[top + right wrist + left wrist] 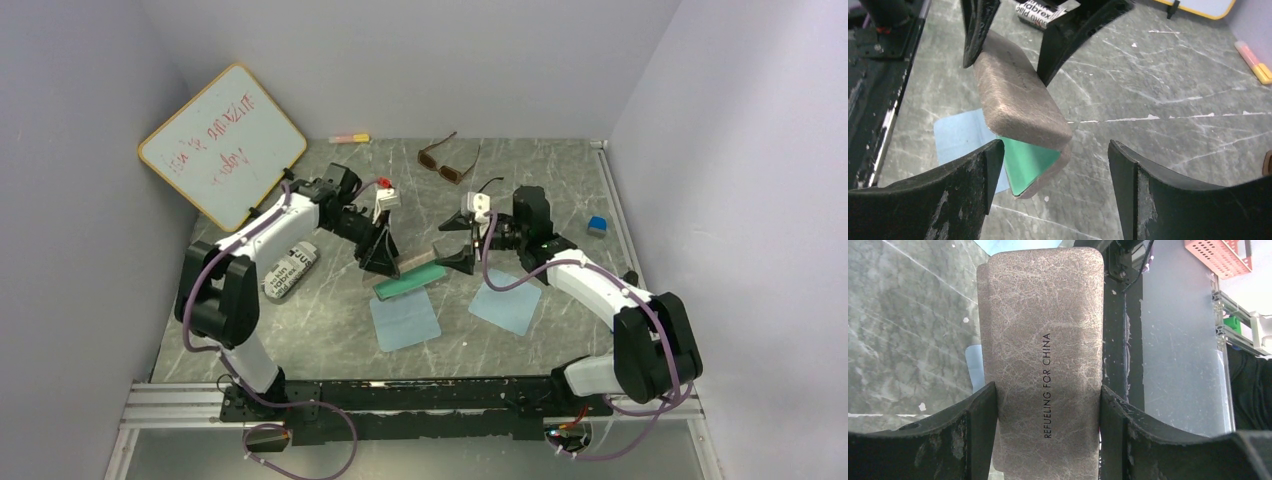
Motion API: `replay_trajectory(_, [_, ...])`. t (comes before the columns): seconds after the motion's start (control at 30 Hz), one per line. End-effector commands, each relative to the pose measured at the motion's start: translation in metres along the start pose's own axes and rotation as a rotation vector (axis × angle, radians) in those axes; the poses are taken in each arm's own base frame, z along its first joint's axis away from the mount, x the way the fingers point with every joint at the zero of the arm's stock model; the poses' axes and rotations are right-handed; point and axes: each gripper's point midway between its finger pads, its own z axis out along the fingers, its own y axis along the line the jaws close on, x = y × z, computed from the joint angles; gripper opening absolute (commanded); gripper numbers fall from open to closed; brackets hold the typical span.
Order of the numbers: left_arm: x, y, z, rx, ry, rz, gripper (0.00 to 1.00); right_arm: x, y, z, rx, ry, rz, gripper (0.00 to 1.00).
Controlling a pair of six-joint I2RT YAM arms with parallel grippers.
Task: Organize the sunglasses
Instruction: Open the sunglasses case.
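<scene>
Closest to the lens, the left gripper [1048,390] has its two black, scuffed, curved fingers [973,430] pressed against the long sides of the case [1043,315], clamped on it with no gap showing. The case is a rounded rectangular box in mottled brown, with a fine crackled, leather-like grain and small black lettering along its length. It is held off the grey, pale-veined table [560,170]. Its lid gapes at the far end, showing a smooth green lining.

The left arm [265,225], white with black joints, reaches in from left of the case with its wrist tipped downward. A grey pouch [290,270] with black lettering lies on the table left of the case. A pale blue cloth [404,320] lies flat on the near side of the case.

The sunglasses [447,160], with a brown frame, amber lenses and temples unfolded, lie on the table beyond the case, well apart from it, near the back wall.

Right of the case, the right gripper [1055,147] faces the case's open end with its jaws spread wide, gripping nothing. Whether one finger touches the green-lined half cannot be told. The right arm [590,280] bends in from the right, forearm low.
</scene>
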Motion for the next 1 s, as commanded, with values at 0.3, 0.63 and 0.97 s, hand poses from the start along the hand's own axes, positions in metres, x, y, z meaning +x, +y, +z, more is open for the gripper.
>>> replay_trajectory(0.3, [0.015, -0.009, 0.012, 0.201, 0.087, -0.05, 0.05, 0.013, 0.036, 0.012, -0.175, 0.028, -0.295, 0.67])
replay_trajectory(0.63, [0.016, -0.012, 0.015, 0.237, 0.093, -0.071, 0.05, 0.017, 0.056, 0.02, -0.259, 0.029, -0.326, 0.5])
replay_trajectory(0.97, [0.02, -0.013, 0.019, 0.259, 0.109, -0.084, 0.05, 0.012, 0.063, 0.023, -0.29, 0.018, -0.337, 0.34])
